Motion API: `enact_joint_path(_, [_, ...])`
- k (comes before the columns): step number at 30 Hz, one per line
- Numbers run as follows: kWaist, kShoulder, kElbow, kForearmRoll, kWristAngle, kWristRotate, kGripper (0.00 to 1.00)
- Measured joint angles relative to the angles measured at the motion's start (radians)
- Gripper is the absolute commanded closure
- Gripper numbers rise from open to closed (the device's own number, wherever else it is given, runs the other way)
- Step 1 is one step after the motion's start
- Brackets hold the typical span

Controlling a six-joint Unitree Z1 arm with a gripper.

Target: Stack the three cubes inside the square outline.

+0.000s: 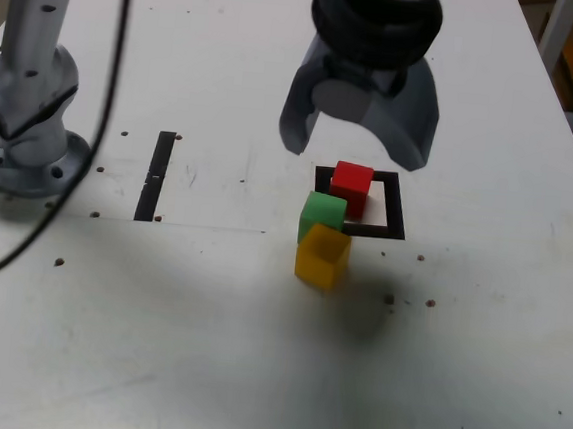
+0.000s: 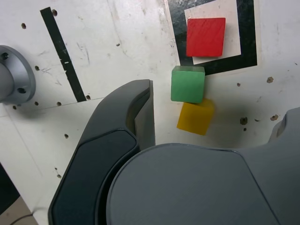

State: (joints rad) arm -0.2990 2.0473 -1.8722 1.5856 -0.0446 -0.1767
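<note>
The red cube lies inside the square outline, on its white centre. At the outline's near corner on the exterior view's left, the green cube rests partly on the black tape. The yellow cube is just in front of it on the bare table, touching it and slightly turned. My gripper hangs open above the red cube and the outline, with nothing between its dark fingers.
A straight black strip runs along the table on the exterior view's left. To the left of it stands the arm's silver base, with a black cable hanging across it. Small holes dot the white table.
</note>
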Motion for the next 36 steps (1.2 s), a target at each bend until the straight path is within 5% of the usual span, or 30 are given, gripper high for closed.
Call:
enact_joint_path(6, [-0.099,-0.043,0.174,-0.03,-0.087,-0.114,0.0])
enact_joint_path(9, [-0.141,-0.043,0.238,-0.112,-0.118,-0.128,0.01])
enact_joint_path(22, [-0.185,-0.018,0.244,-0.242,-0.035,-0.215,0.01])
enact_joint_path(36, [-0.168,0.084,0.213,-0.223,-0.121,-0.17,0.02])
